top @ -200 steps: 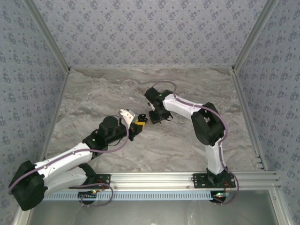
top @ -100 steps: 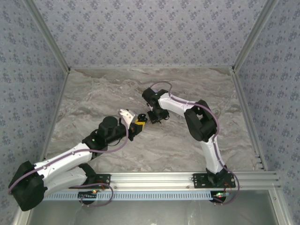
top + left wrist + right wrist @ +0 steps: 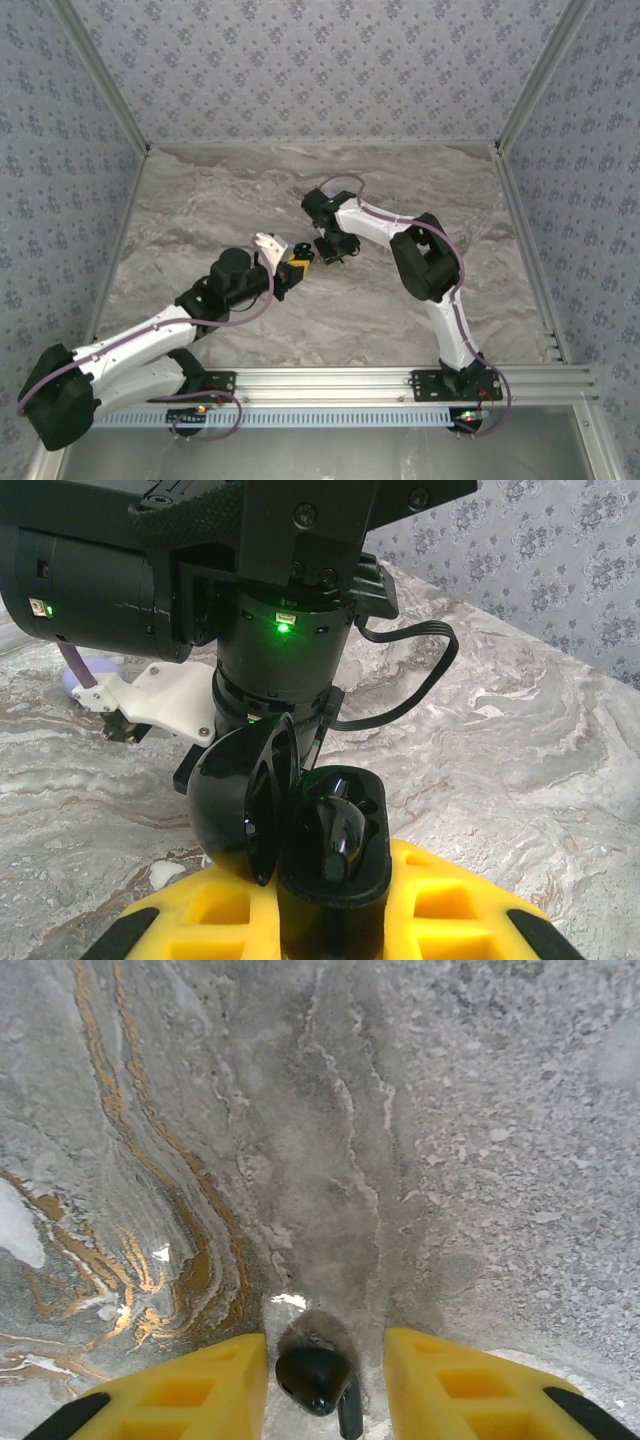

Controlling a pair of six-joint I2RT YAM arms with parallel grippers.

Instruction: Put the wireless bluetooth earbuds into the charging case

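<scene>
My left gripper is shut on the black charging case, holding it upright above the table. Its round lid stands open to the left, and one black earbud sits in the case's cavity. Another black earbud with a short stem lies on the marble table between the yellow fingers of my right gripper. That gripper is open, with a gap on each side of the bud. In the top view the right gripper points down just right of the left gripper.
The right arm's black wrist hangs close behind the case. A pale lavender object lies on the table past it. Patterned walls enclose the marble table on three sides.
The right arm has shifted slightly left over the earbud, and its jaws have narrowed a little around it. The left arm and the case have stayed still.
</scene>
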